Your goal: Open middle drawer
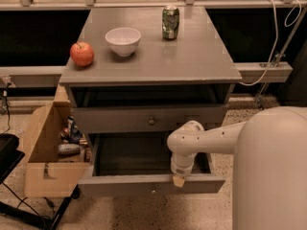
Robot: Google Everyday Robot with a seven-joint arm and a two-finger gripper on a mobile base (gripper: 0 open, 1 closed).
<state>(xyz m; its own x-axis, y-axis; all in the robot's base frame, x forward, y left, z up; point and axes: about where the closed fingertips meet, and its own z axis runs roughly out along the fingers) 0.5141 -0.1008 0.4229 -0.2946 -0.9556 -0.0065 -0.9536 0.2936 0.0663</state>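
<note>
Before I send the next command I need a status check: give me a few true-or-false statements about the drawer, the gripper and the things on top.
1. The wide grey wooden middle drawer is pulled out, with its dark interior showing. True.
2. The green metal can stands upright on the flat grey cabinet top. True.
3. The gripper hovers above the cabinet top. False: it is down at the middle drawer's front panel, right of the panel's centre.
4. The round red apple lies inside the middle drawer. False: it sits on the cabinet top, left of the round white bowl.
</note>
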